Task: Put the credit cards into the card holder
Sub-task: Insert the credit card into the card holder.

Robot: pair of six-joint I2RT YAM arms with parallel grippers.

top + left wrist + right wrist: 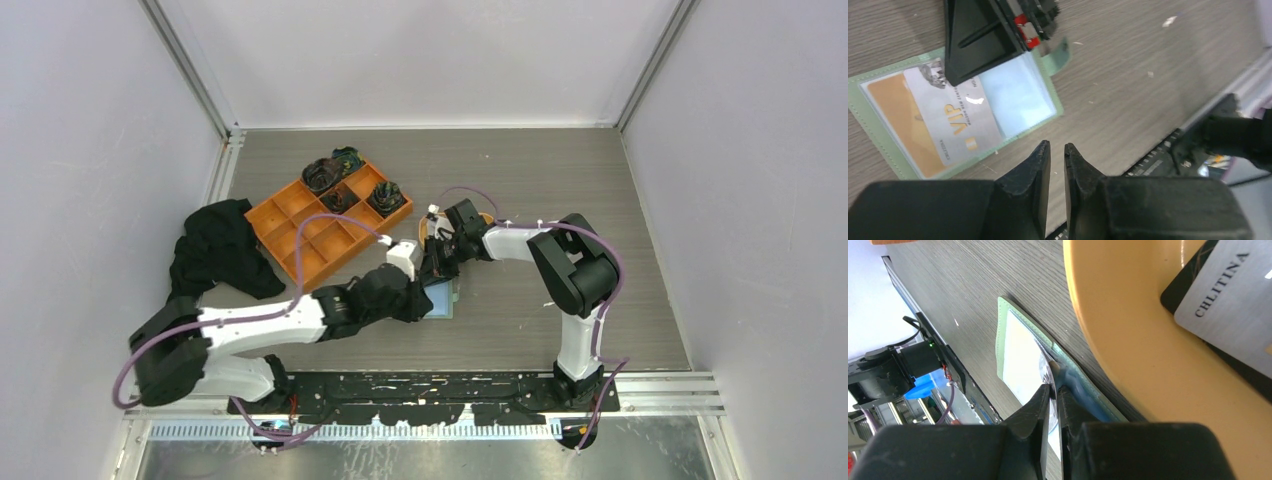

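The sage-green card holder (1020, 95) lies open on the table; it also shows in the top view (448, 299) and the right wrist view (1015, 347). A white VIP credit card (963, 120) sits partly in its glossy pocket, over an orange card (895, 110). My right gripper (1053, 389) is shut on this pocket's edge, and it shows from above (440, 267). My left gripper (1057, 145) is shut and empty, just off the holder's near edge. Another silver card marked CHLITINA (1233, 295) lies in the oval orange dish (1128, 325).
An orange compartment tray (325, 220) with dark items in its far cells stands at the back left. A black cloth (220, 250) lies left of it. The black base rail (430, 385) runs along the table's near edge.
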